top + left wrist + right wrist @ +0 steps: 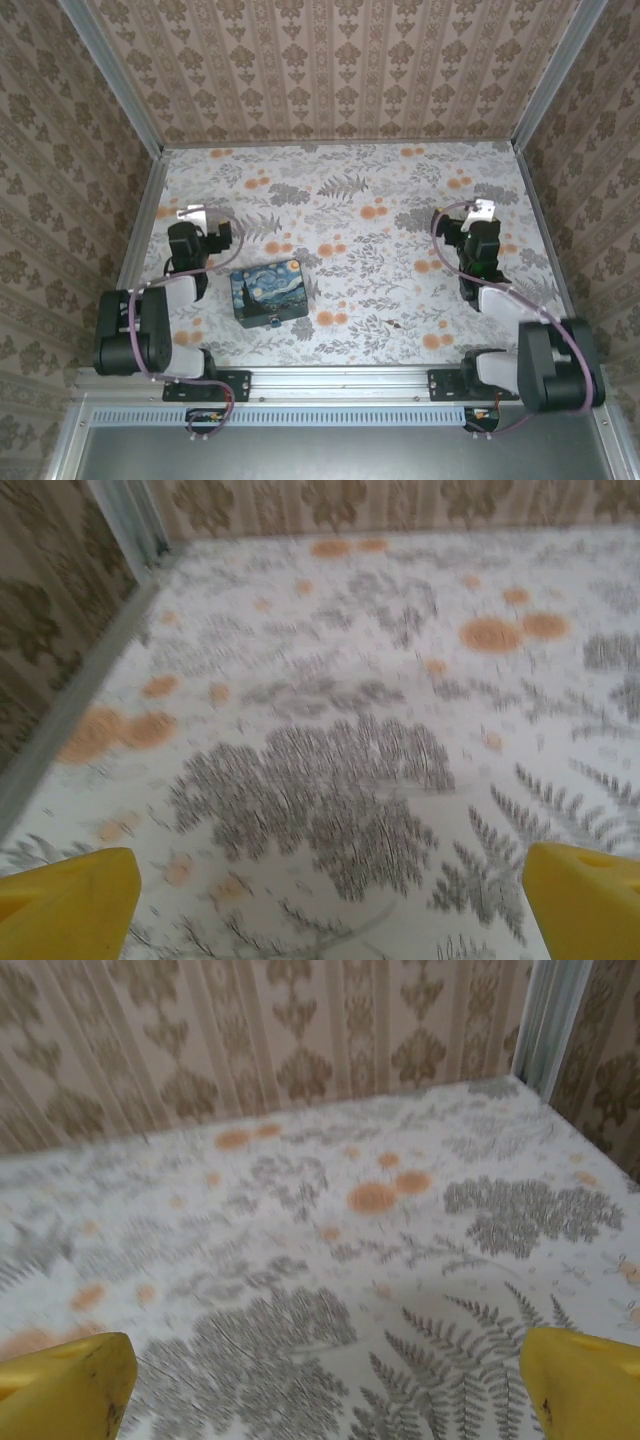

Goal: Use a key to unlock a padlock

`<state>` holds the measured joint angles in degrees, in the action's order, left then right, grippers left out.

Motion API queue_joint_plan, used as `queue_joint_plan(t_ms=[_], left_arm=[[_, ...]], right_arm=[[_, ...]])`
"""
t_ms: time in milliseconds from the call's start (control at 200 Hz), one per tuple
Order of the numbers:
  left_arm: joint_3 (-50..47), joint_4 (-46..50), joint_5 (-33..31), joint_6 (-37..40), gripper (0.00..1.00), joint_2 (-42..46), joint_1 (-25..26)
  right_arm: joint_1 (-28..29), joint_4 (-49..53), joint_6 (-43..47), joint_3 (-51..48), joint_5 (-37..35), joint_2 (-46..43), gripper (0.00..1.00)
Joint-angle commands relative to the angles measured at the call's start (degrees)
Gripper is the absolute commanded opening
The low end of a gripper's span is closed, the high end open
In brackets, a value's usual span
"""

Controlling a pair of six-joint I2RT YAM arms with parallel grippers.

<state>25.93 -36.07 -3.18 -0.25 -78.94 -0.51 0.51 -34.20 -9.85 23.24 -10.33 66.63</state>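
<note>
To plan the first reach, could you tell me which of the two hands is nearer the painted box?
The left hand, just beyond the box on its left side; the right hand sits far across the table to the right.

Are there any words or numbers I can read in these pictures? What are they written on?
None: no words, numbers or signs can be read anywhere.
The painted box shows only a swirly night-sky picture, with no lettering that can be made out.
The table and walls carry only flower and leaf patterns.
</note>
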Motion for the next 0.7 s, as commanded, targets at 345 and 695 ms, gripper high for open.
queue_joint_plan(t_ms=[345, 695], left_arm=[[24.3, 60.1, 1.4, -25.8, 1.0, 13.8, 3.0], [12.2, 71.5, 6.4, -32.6, 1.0, 29.8, 11.2]], right_arm=[[6.8, 30.2, -27.4, 6.9, 24.5, -11.2, 0.99], [36.5, 38.1, -36.8, 19.0, 16.0, 6.4, 0.88]])
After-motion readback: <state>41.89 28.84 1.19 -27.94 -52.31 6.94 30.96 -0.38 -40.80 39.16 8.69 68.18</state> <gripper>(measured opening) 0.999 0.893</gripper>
